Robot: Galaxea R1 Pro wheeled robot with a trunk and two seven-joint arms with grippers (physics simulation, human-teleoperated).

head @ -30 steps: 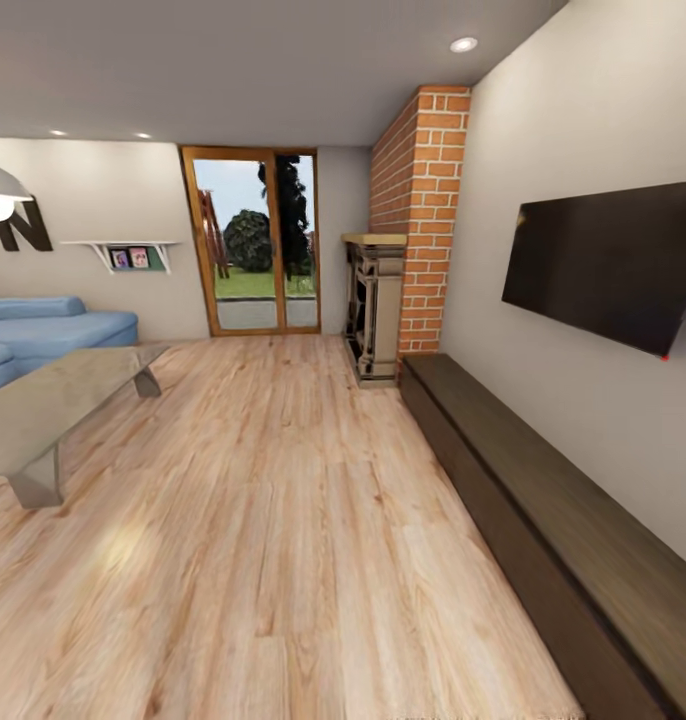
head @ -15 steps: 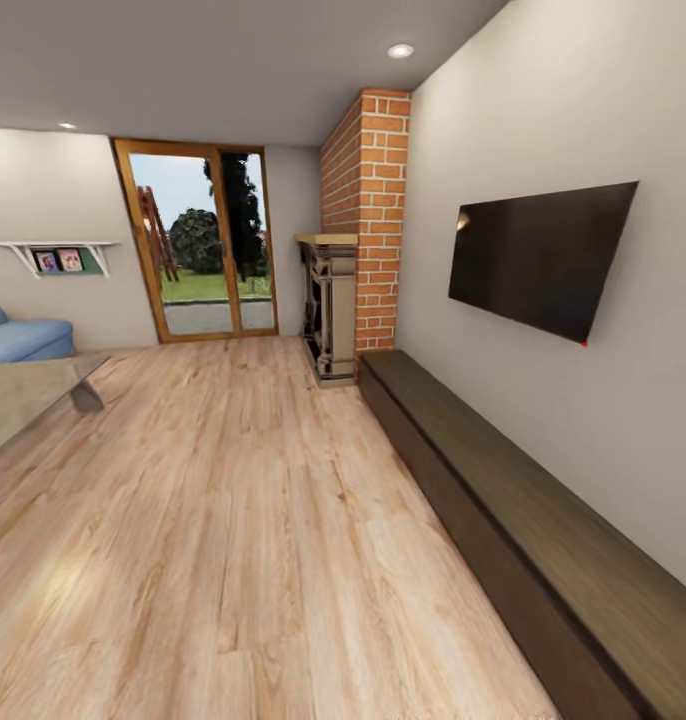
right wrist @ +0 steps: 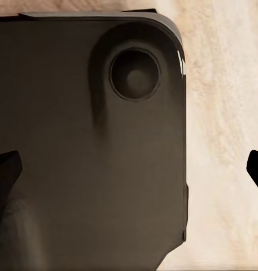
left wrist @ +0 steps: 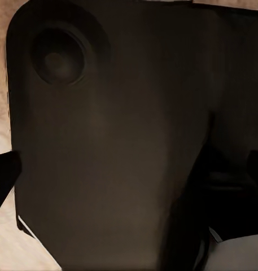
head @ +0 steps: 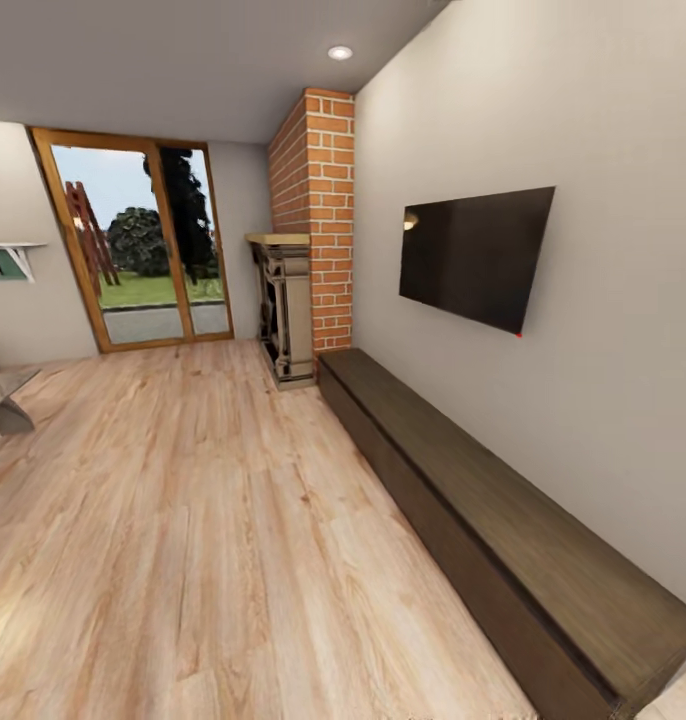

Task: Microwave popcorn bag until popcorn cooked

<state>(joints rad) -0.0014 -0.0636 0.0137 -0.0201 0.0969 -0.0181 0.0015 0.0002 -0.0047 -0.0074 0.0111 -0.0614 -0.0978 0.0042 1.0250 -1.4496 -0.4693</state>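
Observation:
I am in a living room, and the popcorn bag, the popcorn, the microwave and the countertop are out of view. In the left wrist view my left gripper (left wrist: 129,172) is open, one dark fingertip (left wrist: 2,182) at each side edge, in front of a dark rounded panel of my own body (left wrist: 106,141). My right gripper (right wrist: 131,172) is open in the same way, fingertips (right wrist: 4,175) far apart, over a similar dark panel (right wrist: 78,141) and pale wood floor (right wrist: 224,113).
A long low dark wood bench (head: 483,520) runs along the right wall under a wall-mounted TV (head: 473,255). A brick chimney (head: 318,220) with a fireplace (head: 283,310) stands beyond it. Glass patio doors (head: 133,245) lie ahead left, a coffee table corner (head: 5,400) at far left. Wood floor (head: 183,520) stretches ahead.
The whole head view has slid left as the camera turned right: the sofa and most of the coffee table left the picture, and the TV and bench came toward the centre.

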